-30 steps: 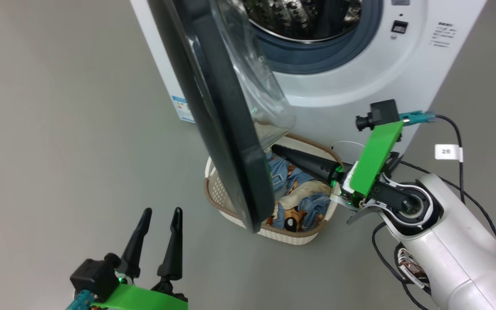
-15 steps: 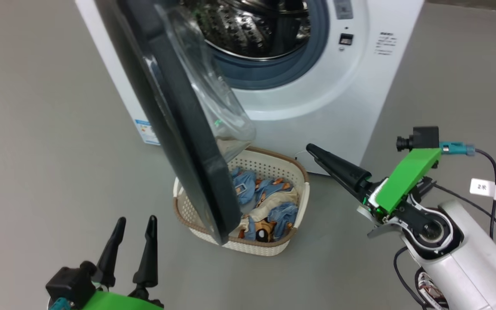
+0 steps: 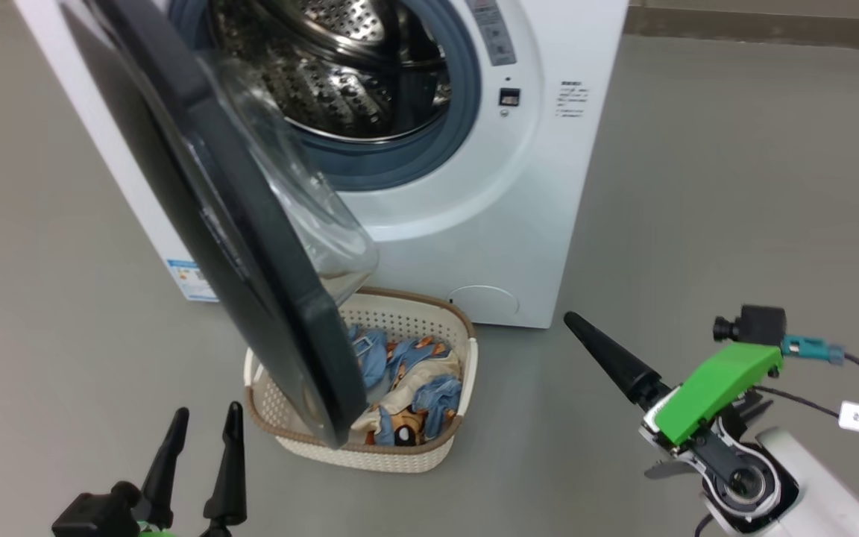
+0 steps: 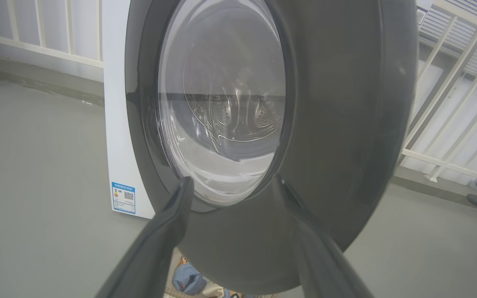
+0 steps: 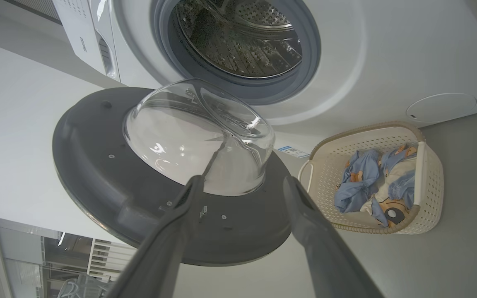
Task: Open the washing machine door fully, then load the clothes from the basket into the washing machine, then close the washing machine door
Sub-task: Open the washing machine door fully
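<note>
Floor: smooth plain grey floor (image 3: 735, 186).
Standing on it, at the back: big white front-loading washing machine (image 3: 489, 246), flat on its base.
Standing on it, nearer: small cream perforated plastic basket (image 3: 400, 455) with brown woven-look rim, just before the machine's foot.

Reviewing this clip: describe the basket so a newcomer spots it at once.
Start at the big white washing machine with its round black-rimmed door swung open. On the grey floor just before it, partly behind the door's lower edge, sits the basket. Its cream perforated sides, brown rim and bear-print clothes inside set it apart.
</note>
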Robot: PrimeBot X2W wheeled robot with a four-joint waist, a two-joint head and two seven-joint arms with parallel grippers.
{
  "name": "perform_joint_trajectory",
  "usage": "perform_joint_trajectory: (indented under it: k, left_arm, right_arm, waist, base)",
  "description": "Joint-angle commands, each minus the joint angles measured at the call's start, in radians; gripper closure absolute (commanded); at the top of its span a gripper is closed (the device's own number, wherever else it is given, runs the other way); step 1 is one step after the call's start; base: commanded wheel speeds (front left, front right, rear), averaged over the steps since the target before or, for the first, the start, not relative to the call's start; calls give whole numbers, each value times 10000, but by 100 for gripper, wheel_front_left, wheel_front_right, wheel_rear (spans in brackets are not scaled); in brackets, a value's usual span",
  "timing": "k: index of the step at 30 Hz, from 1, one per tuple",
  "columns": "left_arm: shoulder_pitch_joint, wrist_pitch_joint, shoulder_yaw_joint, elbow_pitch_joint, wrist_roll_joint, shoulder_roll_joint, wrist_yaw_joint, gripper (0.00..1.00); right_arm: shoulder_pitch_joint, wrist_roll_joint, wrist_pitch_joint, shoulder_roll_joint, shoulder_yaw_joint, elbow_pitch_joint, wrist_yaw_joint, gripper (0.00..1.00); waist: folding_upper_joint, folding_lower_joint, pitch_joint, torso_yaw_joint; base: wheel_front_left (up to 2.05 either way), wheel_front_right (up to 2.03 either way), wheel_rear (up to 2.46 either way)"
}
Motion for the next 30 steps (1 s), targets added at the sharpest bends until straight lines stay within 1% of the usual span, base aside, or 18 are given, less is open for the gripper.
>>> perform_joint_trajectory:
  k: [1, 4, 5, 13, 16, 18, 20, 23, 28, 30]
  left_arm:
    - [-67, -63, 406, -218, 18, 179, 6, 0]
    - [33, -63, 491, -247, 30, 190, 6, 0]
    - [33, -63, 491, -247, 30, 190, 6, 0]
    - [216, -63, 619, -339, 63, 186, 6, 0]
    - [254, -63, 654, -355, 85, 184, 6, 0]
    - [271, -63, 686, -366, 100, 184, 6, 0]
    - [281, -63, 716, -377, 117, 181, 6, 0]
    - [274, -63, 729, -374, 138, 169, 6, 0]
    - [243, -63, 705, -363, 170, 168, 6, 0]
    - [238, -63, 701, -360, 177, 168, 6, 0]
  right_arm:
    - [169, -162, -501, -164, 195, -289, 58, 0]
    - [385, -382, -1370, -359, 429, -295, 58, 0]
    - [385, -382, -1370, -359, 429, -295, 58, 0]
    - [907, -751, -3780, -1103, 899, 72, 58, 0]
    - [1005, -1226, -4150, -1361, 1022, 274, 58, 0]
    - [1061, -1625, -4213, -1391, 795, 400, 58, 0]
    - [1146, -2522, -4222, -1343, 258, 421, 58, 0]
    - [1405, -3920, -4225, -1058, -518, 309, 58, 0]
    - [1818, -6121, -4227, -670, -1283, -42, 58, 0]
    - [1952, -6782, -4227, -491, -1595, -200, 58, 0]
  waist:
    - [0, 0, -223, -379]
    - [0, 0, -276, -575]
    - [0, 0, -276, -575]
    - [0, 0, -387, -841]
    - [0, 0, -405, -900]
    - [0, 0, -404, -947]
    - [0, 0, -394, -991]
    - [0, 0, -378, -1034]
    - [0, 0, -373, -1047]
    - [0, 0, -370, -1043]
  base:
    - [0, 0, 0]
    - [0, 0, 0]
    - [0, 0, 0]
    - [0, 0, 0]
    - [0, 0, 0]
    - [0, 0, 0]
    - [0, 0, 0]
    - [0, 0, 0]
    - [0, 0, 0]
    - [0, 0, 0]
